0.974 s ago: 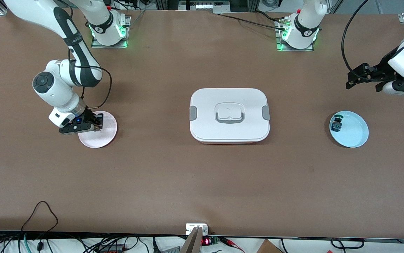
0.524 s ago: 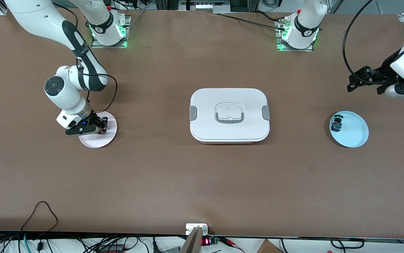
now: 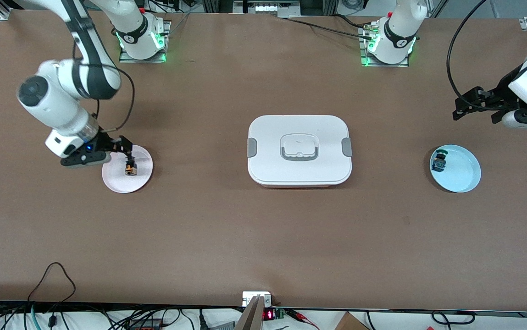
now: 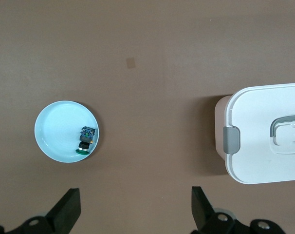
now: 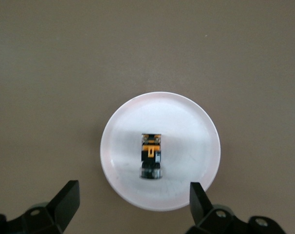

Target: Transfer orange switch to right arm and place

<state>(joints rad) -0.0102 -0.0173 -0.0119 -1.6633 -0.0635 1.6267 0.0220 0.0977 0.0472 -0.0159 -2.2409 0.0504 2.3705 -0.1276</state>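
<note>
The orange switch (image 3: 130, 167) lies free on the pink plate (image 3: 113, 182) at the right arm's end of the table. In the right wrist view the switch (image 5: 151, 156) lies on its side near the middle of the plate (image 5: 186, 126). My right gripper (image 3: 123, 146) hangs open and empty above the plate's edge, its fingers (image 5: 68, 195) spread wide and clear of the switch. My left gripper (image 3: 463, 103) is open and empty, waiting over bare table at the left arm's end; it also shows in the left wrist view (image 4: 135, 200).
A light blue plate (image 3: 465, 176) at the left arm's end holds a black-and-blue switch with a green cap (image 3: 439, 160). A closed white lunch box (image 3: 299, 149) with grey latches sits mid-table. Both show in the left wrist view: plate (image 4: 55, 131), box (image 4: 264, 136).
My right gripper has opened, let the orange switch go on the pink plate, and lifted away toward the right arm's end. The left arm has stayed about where it was.
</note>
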